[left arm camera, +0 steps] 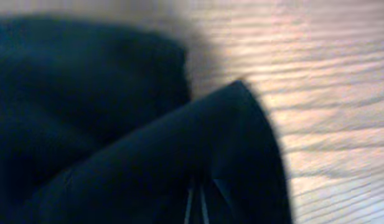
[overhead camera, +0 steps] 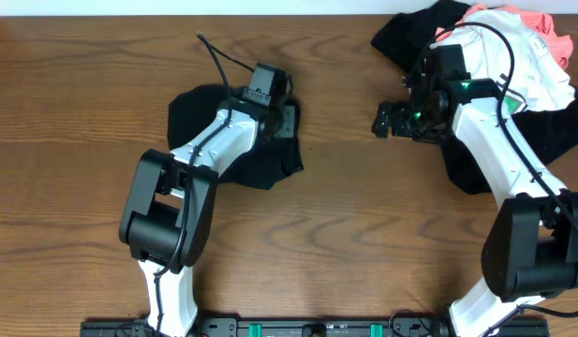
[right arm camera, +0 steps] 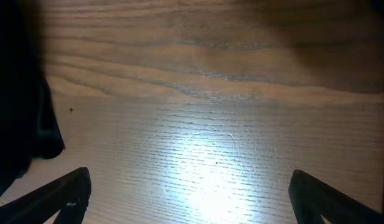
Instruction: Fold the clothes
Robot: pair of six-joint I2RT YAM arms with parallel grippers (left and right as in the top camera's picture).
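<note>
A black shirt [overhead camera: 270,164] lies crumpled on the wooden table [overhead camera: 73,103], left of centre. My left gripper [overhead camera: 285,120] is at its right edge, shut on a fold of the cloth. In the left wrist view the dark shirt [left arm camera: 117,143] fills most of the frame and the gripper's closed fingertips show against it. My right gripper [overhead camera: 383,120] hovers over bare wood between the shirt and the clothes pile, open. In the right wrist view the gripper [right arm camera: 192,199] has its fingers [right arm camera: 70,193] wide apart with nothing between them.
A pile of clothes sits at the back right: a white garment [overhead camera: 513,47], a coral-pink one [overhead camera: 554,28] and black ones [overhead camera: 410,33]. More black cloth [overhead camera: 555,131] lies under my right arm. Dark fabric [right arm camera: 17,124] edges the right wrist view.
</note>
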